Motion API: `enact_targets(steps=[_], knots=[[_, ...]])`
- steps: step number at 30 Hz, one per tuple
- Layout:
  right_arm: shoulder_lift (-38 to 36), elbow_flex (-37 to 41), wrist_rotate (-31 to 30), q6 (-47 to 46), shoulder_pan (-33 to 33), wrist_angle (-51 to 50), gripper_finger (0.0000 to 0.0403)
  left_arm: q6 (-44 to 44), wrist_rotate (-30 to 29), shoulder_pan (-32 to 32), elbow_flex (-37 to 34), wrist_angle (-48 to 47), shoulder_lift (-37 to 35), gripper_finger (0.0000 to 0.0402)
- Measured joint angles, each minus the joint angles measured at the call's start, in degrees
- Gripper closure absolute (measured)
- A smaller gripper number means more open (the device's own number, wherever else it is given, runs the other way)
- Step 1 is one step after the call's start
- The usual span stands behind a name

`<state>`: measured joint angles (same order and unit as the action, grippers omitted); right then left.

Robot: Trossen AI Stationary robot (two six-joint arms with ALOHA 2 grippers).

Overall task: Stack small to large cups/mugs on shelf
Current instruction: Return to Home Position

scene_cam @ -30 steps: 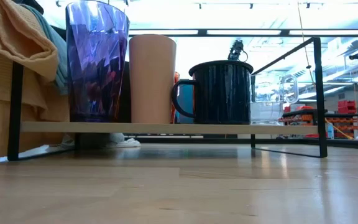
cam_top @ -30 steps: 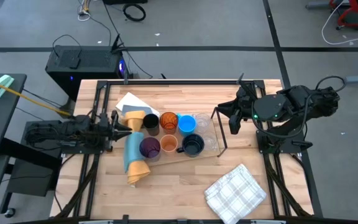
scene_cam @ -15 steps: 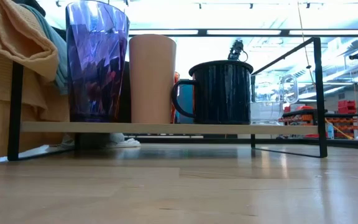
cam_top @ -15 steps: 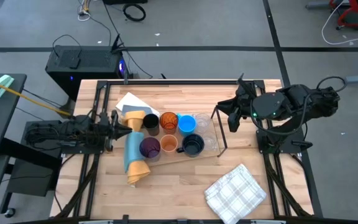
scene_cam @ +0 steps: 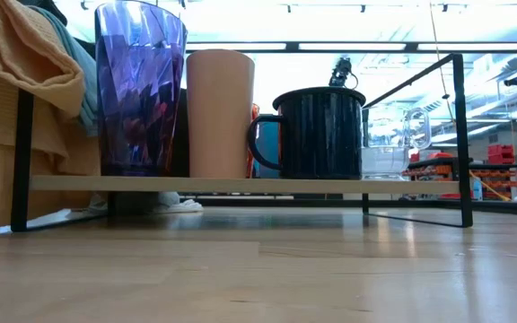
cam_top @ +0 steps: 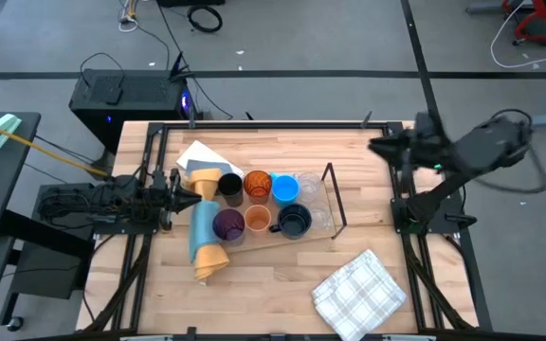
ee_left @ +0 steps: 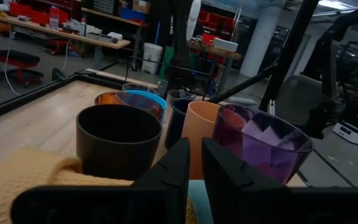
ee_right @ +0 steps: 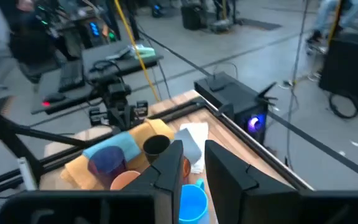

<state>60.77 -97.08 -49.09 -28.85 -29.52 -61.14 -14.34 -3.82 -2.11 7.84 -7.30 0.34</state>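
High view, nearest edge first: a checked cloth (cam_top: 358, 289) lay on the front right of the table (cam_top: 282, 284). Beyond it stood the shelf (scene_cam: 240, 184), and the low view gave me its front row. The purple tumbler (scene_cam: 140, 90), the peach cup (scene_cam: 220, 112) just beside it and the dark mug (scene_cam: 321, 135) all stood upright, the mug's handle turned toward the peach cup. From above I saw a clear glass (cam_top: 321, 217) closing that row at the right end.

Behind them ran the back row, left to right: black cup (cam_top: 230, 187), amber cup (cam_top: 257, 183), blue cup (cam_top: 285, 189) and a second clear glass (cam_top: 308, 184). A rolled yellow-and-blue cloth (cam_top: 205, 237) lay along the shelf's left end.

My left gripper (ee_left: 196, 149) sat low over the cloth's far end, just beside the black cup. Its fingers were drawn to a narrow slit with nothing between them.

Farthest off, the right gripper (ee_right: 193, 149) hung over the table's far right edge, well apart from the shelf. Its fingers were likewise pinched together and empty.
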Motion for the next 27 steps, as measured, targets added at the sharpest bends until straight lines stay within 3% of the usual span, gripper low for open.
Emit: enact_targets(steps=[4, 6, 13, 17, 22, 27], knots=[[-6.4, 5.0, -0.1, 3.7, -2.0, 1.3, 0.0329, 0.0, 0.0, 0.0, 0.0, 0.0, 0.0, 0.0356], [-10.1, 10.4, 2.1, 7.0, -2.0, 6.7, 0.0329, 0.0, 0.0, 0.0, 0.0, 0.0, 0.0, 0.0355], [-21.2, 36.3, 21.8, 26.0, -0.3, 45.3, 0.0329, 0.0, 0.0, 0.0, 0.0, 0.0, 0.0, 0.0346], [-25.7, 43.2, 30.5, 30.7, 6.7, 51.6, 0.0329, 0.0, 0.0, 0.0, 0.0, 0.0, 0.0, 0.0345], [-29.1, 49.2, 48.6, 27.9, 20.2, 51.7, 0.0329, 0.0, 0.0, 0.0, 0.0, 0.0, 0.0, 0.0352], [-30.8, 51.9, 60.7, 25.0, 31.2, 51.9, 0.0329, 0.0, 0.0, 0.0, 0.0, 0.0, 0.0, 0.0350]])
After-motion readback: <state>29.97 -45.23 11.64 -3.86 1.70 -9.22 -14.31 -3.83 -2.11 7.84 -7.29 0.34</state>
